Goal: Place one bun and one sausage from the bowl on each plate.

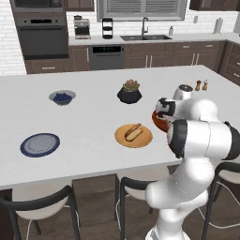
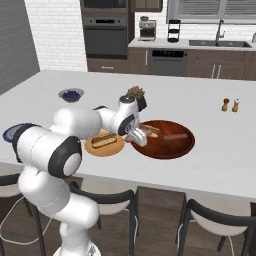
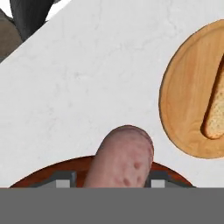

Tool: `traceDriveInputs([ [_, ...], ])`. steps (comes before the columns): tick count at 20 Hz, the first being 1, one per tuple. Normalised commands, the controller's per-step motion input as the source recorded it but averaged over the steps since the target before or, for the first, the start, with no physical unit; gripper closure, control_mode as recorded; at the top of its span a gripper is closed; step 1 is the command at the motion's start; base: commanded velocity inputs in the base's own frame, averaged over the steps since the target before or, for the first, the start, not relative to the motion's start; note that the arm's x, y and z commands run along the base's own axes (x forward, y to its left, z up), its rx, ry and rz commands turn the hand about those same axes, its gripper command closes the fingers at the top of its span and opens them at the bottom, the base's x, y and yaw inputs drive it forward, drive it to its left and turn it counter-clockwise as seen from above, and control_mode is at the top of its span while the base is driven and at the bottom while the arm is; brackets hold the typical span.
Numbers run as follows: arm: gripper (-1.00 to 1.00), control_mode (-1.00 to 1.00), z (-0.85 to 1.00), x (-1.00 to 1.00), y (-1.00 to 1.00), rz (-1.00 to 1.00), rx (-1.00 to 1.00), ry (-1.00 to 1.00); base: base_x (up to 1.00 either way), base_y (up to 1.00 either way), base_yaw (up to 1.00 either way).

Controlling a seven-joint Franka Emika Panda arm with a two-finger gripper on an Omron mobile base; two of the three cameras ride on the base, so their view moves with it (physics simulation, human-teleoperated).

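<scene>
Step in hand: sausage pickup. The hand [image 2: 136, 138], jaws partly closed on a sausage [image 3: 120, 159], sits over the bowl [image 2: 170, 149] rim. Next move: lift clear, carry past the filled tan plate [image 1: 123, 138] to the grey-blue plate [image 1: 40, 144], far left on the table [image 1: 93, 122].

White brick wall [image 1: 9, 42], dark cabinets [image 1: 154, 56], window [image 1: 140, 9]

Worktop [image 1: 93, 140] white, faint marbling. Bowl [image 2: 170, 150] dark red-brown. Right plate [image 1: 123, 139] tan-orange, left plate [image 1: 40, 144] grey-blue with dark blue rim. Sausage [image 3: 120, 159] pink-brown, mottled. Small bowl [image 1: 62, 97] grey, blue berries. Pot [image 1: 129, 96] black.
</scene>
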Motion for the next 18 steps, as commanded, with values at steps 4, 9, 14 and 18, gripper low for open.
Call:
traceDriveInputs([
  [4,1.0,-1.0,0.12,-0.2,1.0,0.03,-0.01,0.0,0.0,0.0,0.0],
  [9,1.0,-1.0,0.0,0.06,0.92,0.06,0.04,0.02,0.0,0.0,0.0],
  [14,1.0,-1.0,-0.08,0.16,0.8,0.05,0.07,0.06,0.0,0.0,0.0],
  [18,1.0,-1.0,-0.37,0.47,0.08,0.02,0.01,0.04,0.0,0.0,0.0],
])
